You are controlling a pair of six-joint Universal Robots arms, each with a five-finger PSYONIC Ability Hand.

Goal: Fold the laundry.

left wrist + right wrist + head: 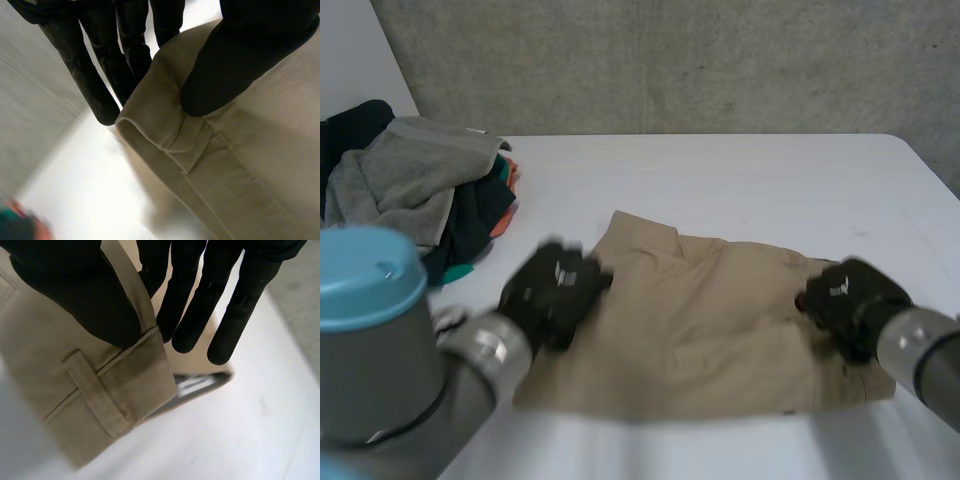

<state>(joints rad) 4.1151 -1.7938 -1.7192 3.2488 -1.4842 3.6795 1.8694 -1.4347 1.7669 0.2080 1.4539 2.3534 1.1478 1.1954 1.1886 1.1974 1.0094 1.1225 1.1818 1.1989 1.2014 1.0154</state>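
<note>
- Held up over the near half of the white table (750, 180), a tan garment (700, 320) spreads in a rough rectangle between the two hands, its far-left corner raised into a soft peak.
- Woven twill with a fine diagonal rib, it shows a stitched leg hem in the left wrist view, and a belt loop (97, 390) in the right wrist view.
- The left hand (552, 292) pinches the garment's left edge: its thumb (240, 65) presses on top of the folded leg hem while its fingers (85, 75) run straight behind the fold.
- The right hand (845, 300) pinches the right edge the same way, thumb (75, 295) on the band and straight fingers (240, 300) behind it.
- A pale label (195, 385) sits inside the opening below the right hand's fingertips; its writing cannot be read.
- A heap of laundry (470, 215) lies at the table's left edge, well apart from the garment, topped by a grey towel (400, 170) over dark, orange and teal cloth.
- Bare tabletop stretches beyond the garment to a rough concrete wall (670, 60).
</note>
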